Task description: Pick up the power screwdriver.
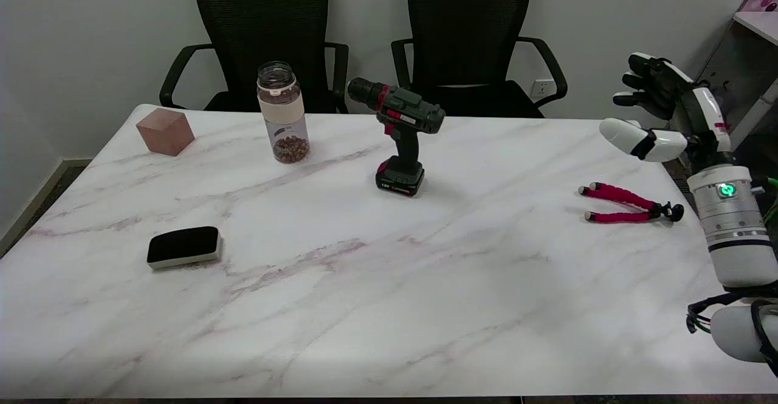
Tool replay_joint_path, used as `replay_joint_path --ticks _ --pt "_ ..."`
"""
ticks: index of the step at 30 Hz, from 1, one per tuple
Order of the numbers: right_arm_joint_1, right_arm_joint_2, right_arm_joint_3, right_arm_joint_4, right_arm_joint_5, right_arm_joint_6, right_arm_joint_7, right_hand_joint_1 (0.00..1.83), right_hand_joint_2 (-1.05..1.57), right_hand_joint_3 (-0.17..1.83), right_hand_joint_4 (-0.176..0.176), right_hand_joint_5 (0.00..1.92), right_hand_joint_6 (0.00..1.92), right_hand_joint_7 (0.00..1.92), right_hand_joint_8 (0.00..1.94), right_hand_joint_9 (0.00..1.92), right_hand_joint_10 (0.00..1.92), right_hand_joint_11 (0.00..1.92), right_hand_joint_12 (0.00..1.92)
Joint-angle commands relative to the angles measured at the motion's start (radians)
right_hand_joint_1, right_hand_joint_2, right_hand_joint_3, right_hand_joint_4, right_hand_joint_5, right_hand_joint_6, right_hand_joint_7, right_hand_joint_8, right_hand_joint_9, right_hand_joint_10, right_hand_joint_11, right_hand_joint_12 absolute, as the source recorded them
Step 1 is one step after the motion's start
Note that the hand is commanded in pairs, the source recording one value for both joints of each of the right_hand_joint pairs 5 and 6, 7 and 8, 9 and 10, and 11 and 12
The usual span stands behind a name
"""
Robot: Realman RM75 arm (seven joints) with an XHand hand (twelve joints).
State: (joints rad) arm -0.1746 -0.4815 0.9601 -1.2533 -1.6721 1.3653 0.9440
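Note:
The power screwdriver (pixel 400 133) is grey and black with red trim. It stands upright on its battery base at the table's far middle, chuck pointing left. My right hand (pixel 659 109) hangs in the air at the table's far right edge, well to the right of the screwdriver. Its fingers are spread and it holds nothing.
A clear jar (pixel 282 112) with brown bits stands left of the screwdriver. A pink-brown cube (pixel 165 130) sits at the far left. A black eraser block (pixel 183 246) lies front left. A small red-legged tripod (pixel 626 205) lies near the right edge, below my hand. Two black chairs (pixel 468 39) stand behind the marble table (pixel 364 307).

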Motion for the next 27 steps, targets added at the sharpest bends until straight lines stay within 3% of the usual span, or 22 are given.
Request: replay_joint_path --ticks 1,9,14,19,22,27 --pt "-0.076 0.001 -0.009 0.008 -0.043 0.084 -0.001 0.91 0.07 0.74 -0.122 0.35 0.35 0.35 0.35 0.42 0.42 0.61 0.61" --pt "-0.082 -0.017 -0.009 0.011 -0.052 0.053 -0.001 0.91 0.05 0.72 -0.106 0.36 0.36 0.36 0.36 0.4 0.4 0.6 0.6" --pt "-0.041 -0.05 -0.012 -0.001 -0.135 -0.082 -0.001 0.91 0.0 0.73 -0.084 0.33 0.33 0.33 0.33 0.37 0.37 0.57 0.57" --pt "0.033 -0.126 0.0 0.009 -0.222 -0.259 -0.002 0.91 -0.08 0.68 -0.03 0.18 0.18 0.18 0.18 0.32 0.32 0.49 0.49" --pt "0.084 -0.183 -0.002 0.032 -0.256 -0.338 -0.007 0.89 -0.13 0.67 -0.013 0.07 0.07 0.07 0.07 0.29 0.29 0.42 0.42" --pt "0.196 -0.276 -0.081 0.125 -0.276 -0.346 0.006 0.88 -0.18 0.67 -0.002 0.02 0.02 0.02 0.02 0.27 0.27 0.36 0.36"
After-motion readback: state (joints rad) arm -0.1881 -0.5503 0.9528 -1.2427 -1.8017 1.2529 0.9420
